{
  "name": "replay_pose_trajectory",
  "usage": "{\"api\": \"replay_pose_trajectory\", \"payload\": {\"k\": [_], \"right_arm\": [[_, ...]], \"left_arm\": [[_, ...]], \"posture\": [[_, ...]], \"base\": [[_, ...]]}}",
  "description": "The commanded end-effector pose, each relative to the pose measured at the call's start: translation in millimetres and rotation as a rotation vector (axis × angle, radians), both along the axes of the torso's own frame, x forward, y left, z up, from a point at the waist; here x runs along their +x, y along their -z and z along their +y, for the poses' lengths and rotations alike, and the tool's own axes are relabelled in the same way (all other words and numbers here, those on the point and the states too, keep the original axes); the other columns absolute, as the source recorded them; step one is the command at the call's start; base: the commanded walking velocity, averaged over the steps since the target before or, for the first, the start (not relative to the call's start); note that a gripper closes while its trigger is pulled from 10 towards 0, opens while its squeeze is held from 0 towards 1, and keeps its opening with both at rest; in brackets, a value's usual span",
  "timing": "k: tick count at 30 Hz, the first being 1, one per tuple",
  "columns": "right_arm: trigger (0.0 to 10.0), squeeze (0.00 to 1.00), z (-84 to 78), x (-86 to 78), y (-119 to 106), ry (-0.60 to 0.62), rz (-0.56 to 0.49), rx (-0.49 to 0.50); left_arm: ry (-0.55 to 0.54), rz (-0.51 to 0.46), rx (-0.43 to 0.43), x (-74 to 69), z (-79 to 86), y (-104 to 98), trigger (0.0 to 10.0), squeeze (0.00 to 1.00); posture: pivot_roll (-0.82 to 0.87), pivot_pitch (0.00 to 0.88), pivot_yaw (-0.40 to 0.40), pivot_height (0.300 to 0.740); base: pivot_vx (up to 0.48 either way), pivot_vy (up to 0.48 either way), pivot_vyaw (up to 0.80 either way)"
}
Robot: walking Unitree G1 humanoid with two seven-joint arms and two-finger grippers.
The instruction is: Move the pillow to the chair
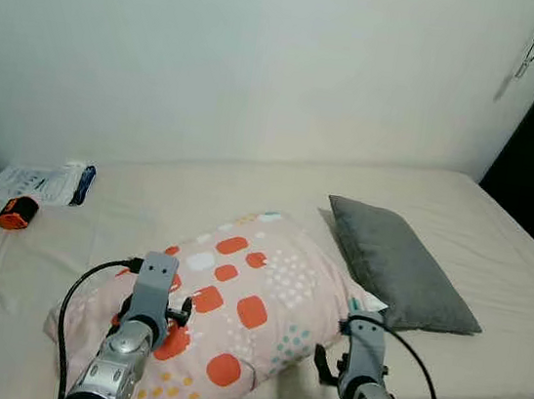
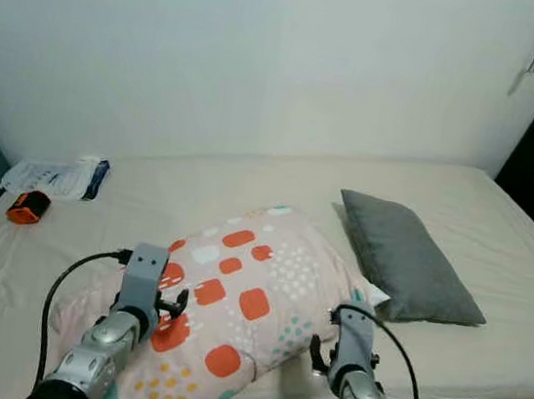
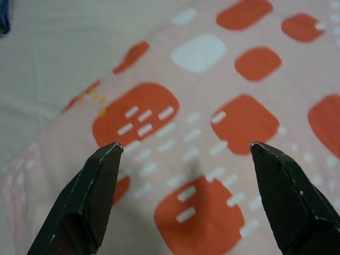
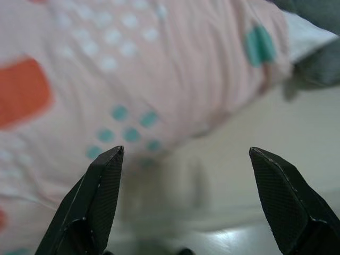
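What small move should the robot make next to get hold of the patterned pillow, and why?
Probably lower both claws onto the patterned pillow and close them. The left claw hovers open over its orange patches, not touching. The right claw is open at the pillow's edge, above the bed sheet, beside the gray pillow. Nothing is gripped yet.

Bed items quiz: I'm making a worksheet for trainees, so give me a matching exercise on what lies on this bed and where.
Things:
1. patterned pillow
2. grey pillow
3. orange object
4. left gripper

Places or states:
A. near the bed's left edge, by a white packet
B. open, just above orange patches
C. right of the patterned one
D. at the bed's front, between both arms

Pairs: 1-D, 2-C, 3-A, 4-B
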State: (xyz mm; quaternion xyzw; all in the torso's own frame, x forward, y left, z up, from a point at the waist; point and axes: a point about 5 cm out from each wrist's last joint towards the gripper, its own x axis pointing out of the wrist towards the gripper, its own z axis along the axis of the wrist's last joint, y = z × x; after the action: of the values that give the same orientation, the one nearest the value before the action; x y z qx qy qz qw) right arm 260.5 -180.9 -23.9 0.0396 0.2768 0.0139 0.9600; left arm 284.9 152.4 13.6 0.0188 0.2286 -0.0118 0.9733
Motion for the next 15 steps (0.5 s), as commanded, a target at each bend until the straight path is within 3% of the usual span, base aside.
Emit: {"api": "replay_pose_trajectory", "payload": {"k": [1,5,15], "right_arm": [[10.0,0.0,3.8,4.8,-5,0.003,-0.037,0.037],[10.0,0.0,11.1,9.6,-8,-0.009,-0.07,-0.045],[10.0,0.0,4.1,8.7,-6,0.077,-0.053,-0.031]], "left_arm": [[-0.038,-0.019,-0.012,3.0,4.3,-2,10.0,0.0],[-0.041,-0.062,-0.086,10.0,-0.1,-9,10.0,0.0],[0.047,-0.029,-0.035,8.2,-9.3,-4,10.0,0.0]], "posture": [[0.05,0.0,0.001,0.74],[0.05,0.0,0.007,0.74],[0.05,0.0,0.026,0.74]], "base": [[0.0,0.0,0.0],[0.0,0.0,0.0],[0.0,0.0,0.0]]}}
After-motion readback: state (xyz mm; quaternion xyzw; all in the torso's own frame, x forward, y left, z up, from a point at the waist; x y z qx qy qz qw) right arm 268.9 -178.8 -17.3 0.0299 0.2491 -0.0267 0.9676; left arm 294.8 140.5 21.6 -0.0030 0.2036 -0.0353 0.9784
